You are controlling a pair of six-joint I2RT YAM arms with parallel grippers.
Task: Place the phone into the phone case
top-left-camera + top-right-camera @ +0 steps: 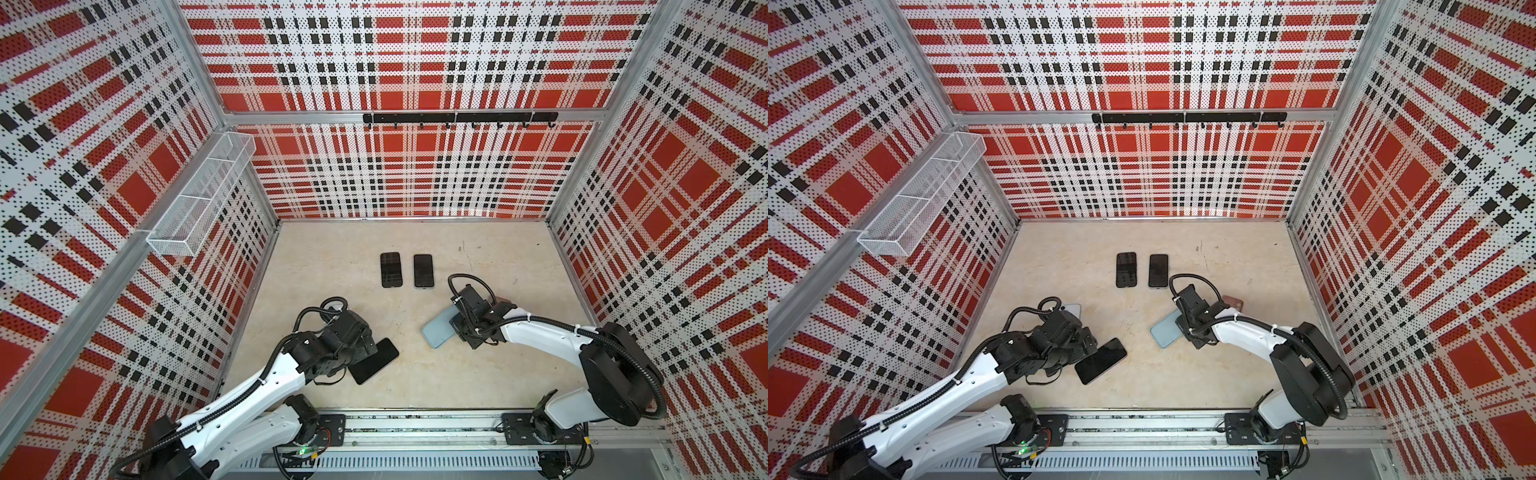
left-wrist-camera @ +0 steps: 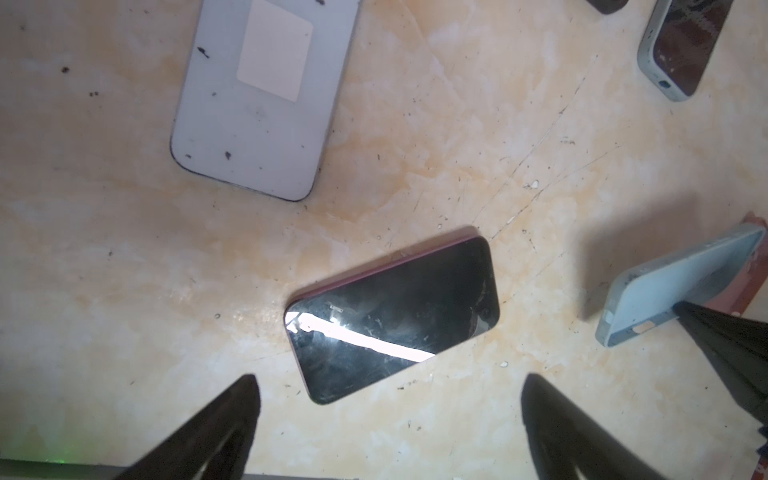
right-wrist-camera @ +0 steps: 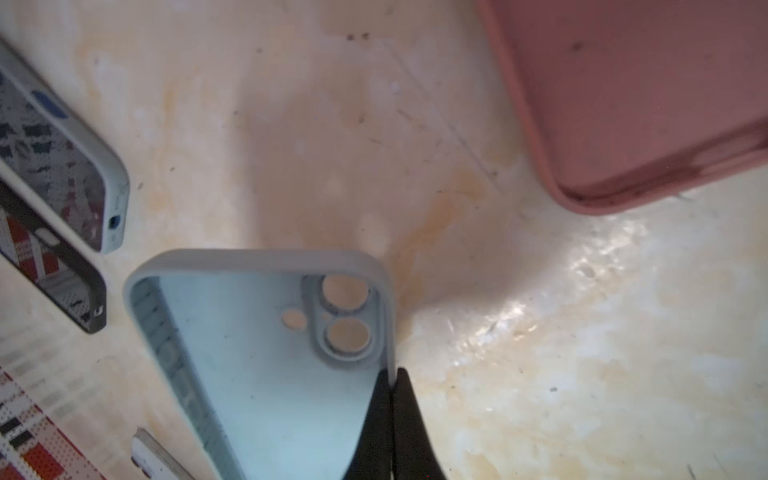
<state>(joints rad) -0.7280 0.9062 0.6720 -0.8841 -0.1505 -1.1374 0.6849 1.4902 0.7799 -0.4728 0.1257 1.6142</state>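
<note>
We clench our right gripper (image 3: 392,376) on the wall of the blue phone case (image 3: 266,353). Our left gripper (image 2: 389,380) hovers spread wide over the phone (image 2: 395,320); grasping its edges comes next.

Both my arms are running the same trim: left arm (image 1: 257,390) and right arm (image 1: 540,336) are wearing white link shells over bulky black joint housings (image 1: 615,374). Black corrugated conduit (image 1: 552,322) is running outside each arm, and white zip ties (image 1: 528,318) are pinning it down. Black base plates (image 1: 515,424) are showing screw heads. A green LED (image 1: 304,450) is glowing by the left base. Left gripper (image 2: 389,378) and right gripper (image 3: 392,371) are showing plain black tapered fingers (image 2: 216,428).
</note>
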